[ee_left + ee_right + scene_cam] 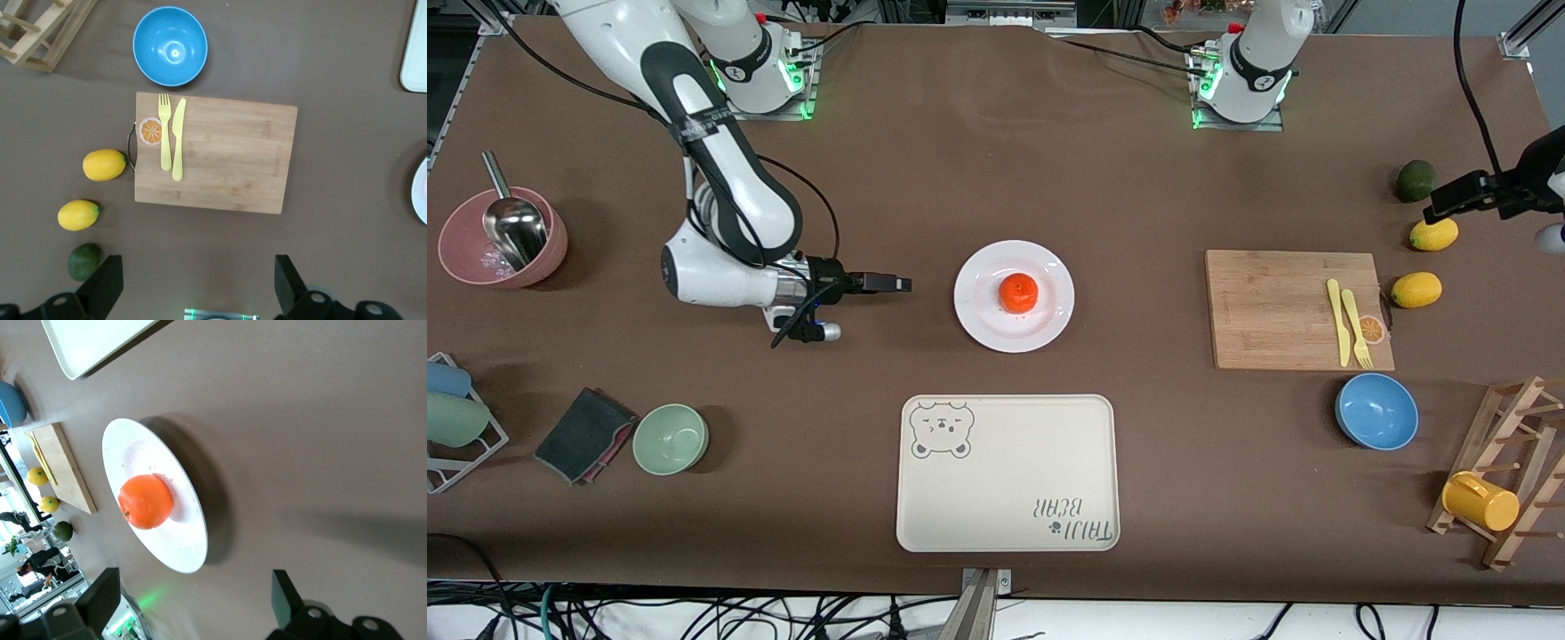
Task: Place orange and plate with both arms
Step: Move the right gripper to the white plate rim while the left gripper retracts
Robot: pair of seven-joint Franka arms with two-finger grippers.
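The orange [1018, 292] sits on the white plate [976, 311] in the middle of the table. Both show in the right wrist view, the orange [145, 501] on the plate [130, 450]. My right gripper [903, 284] is low over the table beside the plate, toward the right arm's end, and points at it. Its fingers are open and empty [195, 583]. My left gripper [1440, 210] hangs high over the left arm's end of the table, open and empty [199, 267]. The plate's rim [421, 193] shows at the edge of the left wrist view.
A cream bear-print tray [1007, 471] lies nearer the camera than the plate. A wooden cutting board [1280, 307] with yellow fork and knife, a blue bowl [1376, 411], two lemons [1416, 290] and an avocado [1414, 180] are toward the left arm's end. A green bowl [671, 438] and pink bowl [463, 258] are toward the right arm's end.
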